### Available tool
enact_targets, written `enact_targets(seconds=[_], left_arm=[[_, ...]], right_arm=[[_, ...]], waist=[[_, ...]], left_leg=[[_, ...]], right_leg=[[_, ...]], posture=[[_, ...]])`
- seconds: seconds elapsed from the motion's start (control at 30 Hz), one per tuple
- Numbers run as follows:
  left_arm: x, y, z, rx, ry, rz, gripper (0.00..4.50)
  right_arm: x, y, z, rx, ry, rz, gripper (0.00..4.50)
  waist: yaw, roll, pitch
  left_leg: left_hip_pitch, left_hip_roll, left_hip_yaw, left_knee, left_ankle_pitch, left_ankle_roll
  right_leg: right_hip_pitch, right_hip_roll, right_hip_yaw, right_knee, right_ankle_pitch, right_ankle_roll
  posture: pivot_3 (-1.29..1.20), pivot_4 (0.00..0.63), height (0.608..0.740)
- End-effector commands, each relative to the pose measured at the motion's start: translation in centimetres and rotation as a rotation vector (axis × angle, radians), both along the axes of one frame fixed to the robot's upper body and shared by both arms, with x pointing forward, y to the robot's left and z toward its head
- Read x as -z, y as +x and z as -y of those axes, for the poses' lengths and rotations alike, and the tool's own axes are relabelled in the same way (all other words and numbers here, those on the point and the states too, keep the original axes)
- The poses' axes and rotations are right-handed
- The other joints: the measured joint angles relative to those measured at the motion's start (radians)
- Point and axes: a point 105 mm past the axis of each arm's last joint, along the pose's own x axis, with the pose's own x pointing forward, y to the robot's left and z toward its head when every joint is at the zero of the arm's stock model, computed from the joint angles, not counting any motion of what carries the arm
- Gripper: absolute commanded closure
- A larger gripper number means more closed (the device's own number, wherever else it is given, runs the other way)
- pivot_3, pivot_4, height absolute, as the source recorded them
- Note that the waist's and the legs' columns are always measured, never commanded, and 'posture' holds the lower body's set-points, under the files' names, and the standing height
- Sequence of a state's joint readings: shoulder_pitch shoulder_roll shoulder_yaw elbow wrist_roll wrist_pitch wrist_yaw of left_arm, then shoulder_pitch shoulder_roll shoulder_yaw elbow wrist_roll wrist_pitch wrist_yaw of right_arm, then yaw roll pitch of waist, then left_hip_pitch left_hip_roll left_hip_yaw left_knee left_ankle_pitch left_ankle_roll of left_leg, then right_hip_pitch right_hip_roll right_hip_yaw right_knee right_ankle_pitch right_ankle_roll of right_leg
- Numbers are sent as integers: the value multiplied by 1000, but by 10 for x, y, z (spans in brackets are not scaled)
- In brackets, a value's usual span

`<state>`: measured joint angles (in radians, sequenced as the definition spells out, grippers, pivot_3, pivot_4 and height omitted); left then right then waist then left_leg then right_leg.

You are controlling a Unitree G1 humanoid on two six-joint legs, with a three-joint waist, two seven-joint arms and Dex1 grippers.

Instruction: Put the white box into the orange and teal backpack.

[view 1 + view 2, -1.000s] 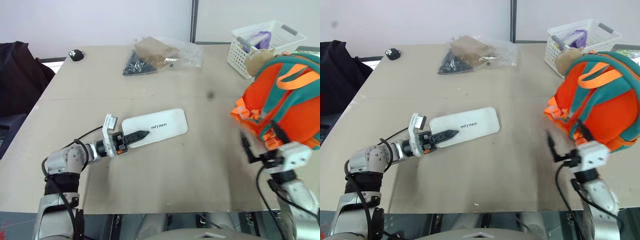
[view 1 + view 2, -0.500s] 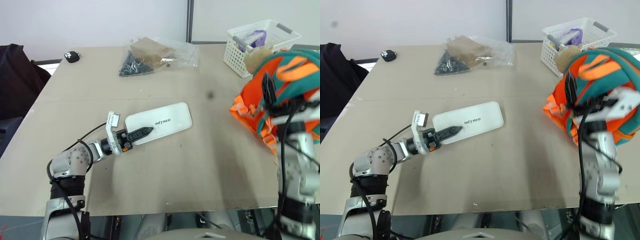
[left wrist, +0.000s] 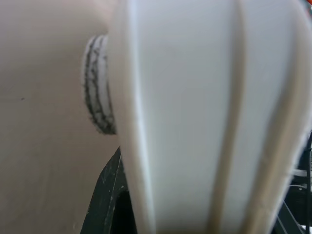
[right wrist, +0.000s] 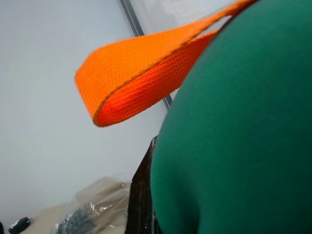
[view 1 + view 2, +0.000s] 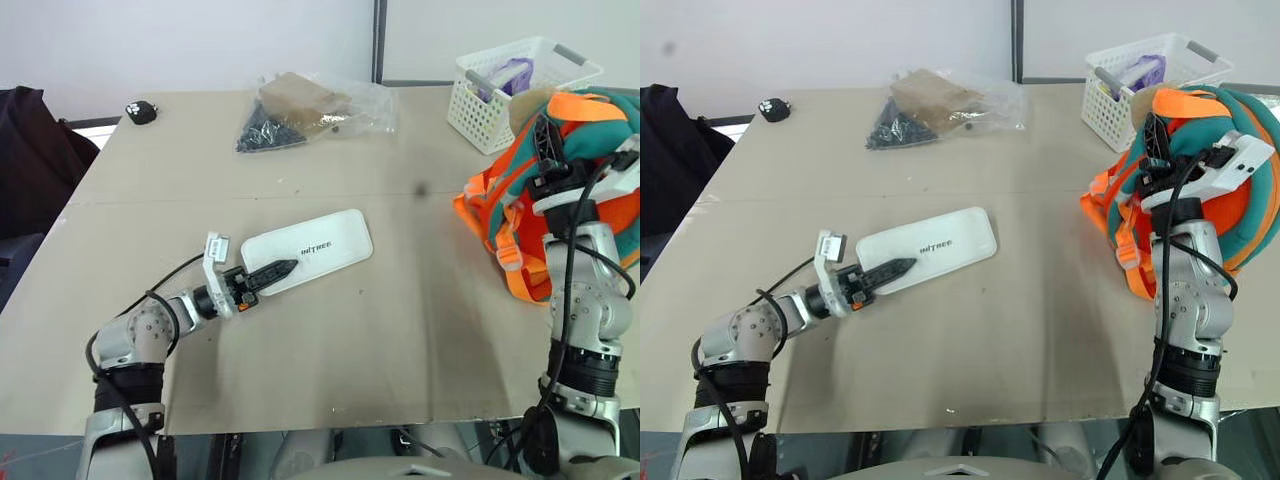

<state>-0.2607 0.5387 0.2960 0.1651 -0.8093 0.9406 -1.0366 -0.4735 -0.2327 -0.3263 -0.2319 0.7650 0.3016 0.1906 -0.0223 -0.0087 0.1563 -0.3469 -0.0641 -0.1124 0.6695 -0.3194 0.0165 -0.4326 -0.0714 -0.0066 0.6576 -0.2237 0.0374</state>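
Far left on the table [image 5: 400,330] there's a small black object [image 5: 139,112] near the back edge, and a dark bag [image 5: 30,150] hangs off the left side.

My left gripper [image 5: 281,269] is low over the tabletop near the left front, pointing right and a bit away from me. Its black fingers are clamped on the near-left end of the white box [image 5: 310,249], one finger lying across the top of it. In my left wrist view the box's white surface [image 3: 204,117] sits right up against the camera. The box is in the middle of the table with its near-left end raised off it, long axis running from near-left to far-right. There's small dark lettering on the lid, just past my fingertips; it looks like "UNITREE" but I can't make out the first letters for sure.

Behind it, at the far edge, is a clear plastic bag [image 5: 310,108] with something brown and some dark bits inside.

Far right there's a white slatted basket [image 5: 505,85], and just in front of it the orange and teal backpack [image 5: 1240,190], well apart from the box. My right gripper [image 5: 1155,135] is raised against the backpack's left side with its fingers closed together; I can't tell if they've pinched any fabric. In my right wrist view an orange webbing loop [image 4: 146,83] arches over the teal panel [image 4: 243,146].
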Motion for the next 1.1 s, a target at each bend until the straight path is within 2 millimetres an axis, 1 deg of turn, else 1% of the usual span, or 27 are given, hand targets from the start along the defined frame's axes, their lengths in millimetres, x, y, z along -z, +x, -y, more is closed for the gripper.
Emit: enact_targets(seconds=[0.03, 0.1, 0.13, 0.17, 0.2, 0.23, 0.3, 0.37, 0.47, 0.57, 0.73, 0.77, 0.83, 0.87, 0.93, 1.0, 1.07, 1.1], left_arm=[[-50, -7, -2, 39, -101, 225, 3455], [-67, -14, -5, 80, -137, 272, 3455], [-75, -14, -8, 83, -146, 288, 3455], [-81, -13, -12, 77, -153, 296, 3455], [-84, -10, -17, 62, -148, 299, 3455], [-84, -7, -21, 38, -118, 304, 3455], [-82, -1, -24, 2, -61, 318, 3455], [-85, 2, -23, -4, -43, 338, 3455], [-95, -2, -9, 47, -20, 407, 3455], [-102, -1, 1, 57, 21, 489, 3455], [-117, 18, 8, -27, 84, 621, 3455], [-118, 17, 11, -9, 95, 646, 3455], [-122, 6, 19, 97, 91, 677, 3455], [-126, 1, 21, 123, 77, 698, 3455], [-142, 0, 19, 115, 31, 750, 3455], [-155, 7, 10, 35, -16, 782, 3455], [-171, 21, -9, -109, -107, 799, 3455], [-178, 30, -21, -210, -133, 812, 3455]], right_arm=[[-34, -23, -52, -389, -27, 94, 4475], [-44, -48, -75, -638, -62, 125, 4475], [-47, -60, -81, -744, -73, 138, 4475], [-50, -70, -83, -827, -82, 143, 4475], [-51, -75, -83, -881, -82, 139, 4475], [-51, -75, -80, -900, -79, 124, 4475], [-46, -70, -75, -886, -100, 93, 4475], [-39, -63, -72, -844, -143, 63, 4475], [-37, -56, -73, -813, -133, 53, 4475], [-38, -57, -76, -819, -125, 60, 4475], [-33, -59, -77, -828, -110, 51, 4475], [-31, -59, -77, -828, -109, 50, 4475], [-28, -60, -78, -822, -108, 46, 4475], [-27, -59, -77, -817, -107, 45, 4475], [-25, -60, -77, -812, -99, 43, 4475], [-23, -60, -77, -806, -94, 41, 4475], [-22, -62, -77, -803, -92, 40, 4475], [-21, -62, -77, -800, -91, 39, 4475]], waist=[[-3, 0, 0], [-6, 0, 0], [-8, 0, 0], [-9, 0, 1], [-11, 0, 1], [-12, 0, 1], [-12, 0, 1], [-10, 0, 0], [3, -1, 0], [12, -1, 0], [13, -1, 1], [12, -1, 1], [9, -1, 1], [8, -1, 1], [7, -1, 0], [8, -1, 0], [11, -1, 0], [11, -1, 0]], left_leg=[[0, 1, 0, 0, 0, 0], [0, 2, 0, 0, 0, 0], [-1, 2, 0, 0, 0, 0], [-2, 2, 0, -1, 0, 0], [-2, 2, -1, -1, 0, 0], [-2, 2, -1, -1, 0, 0], [-2, 2, -1, -1, 0, 1], [-3, 1, -1, -1, -1, 1], [-3, 1, -1, 0, -1, 1], [-4, 1, -2, 0, -1, 1], [-7, 1, -5, 1, -1, 1], [-8, 1, -5, 1, -1, 1], [-8, 1, -5, 0, -1, 1], [-8, 1, -5, 0, -1, 1], [-11, 1, -5, 0, -1, 1], [-15, 1, -5, 1, -1, 1], [-16, 1, -7, 2, 0, 1], [-16, 1, -7, 3, 0, 1]], right_leg=[[0, 0, 0, 0, 0, 0], [0, 0, -1, -1, 0, 0], [0, 0, -1, -1, 0, 0], [-1, 0, -1, -2, 0, 0], [-1, 0, -2, -3, 0, 0], [-1, 0, -2, -4, 0, 0], [-1, 0, -2, -5, 0, 0], [-1, 0, -2, -5, 0, 0], [0, 0, -3, -6, 1, 0], [-1, -1, -3, -7, 1, 1], [-1, -1, -6, -10, 1, 1], [-1, -1, -6, -10, 2, 1], [-1, -1, -6, -11, 2, 1], [-1, -1, -6, -12, 2, 1], [-3, 0, -6, -13, 2, 1], [-7, 0, -7, -12, 2, 2], [-7, -1, -8, -12, 3, 2], [-7, 0, -8, -12, 3, 2]], posture=[[0, 150, 740], [0, 150, 740], [0, 150, 740], [0, 150, 740], [0, 150, 740], [0, 150, 740], [0, 150, 740], [0, 150, 740], [0, 150, 740], [0, 150, 740], [0, 150, 740], [0, 150, 740], [0, 150, 740], [0, 150, 740], [0, 150, 740], [0, 150, 740], [0, 150, 740], [0, 150, 740]])
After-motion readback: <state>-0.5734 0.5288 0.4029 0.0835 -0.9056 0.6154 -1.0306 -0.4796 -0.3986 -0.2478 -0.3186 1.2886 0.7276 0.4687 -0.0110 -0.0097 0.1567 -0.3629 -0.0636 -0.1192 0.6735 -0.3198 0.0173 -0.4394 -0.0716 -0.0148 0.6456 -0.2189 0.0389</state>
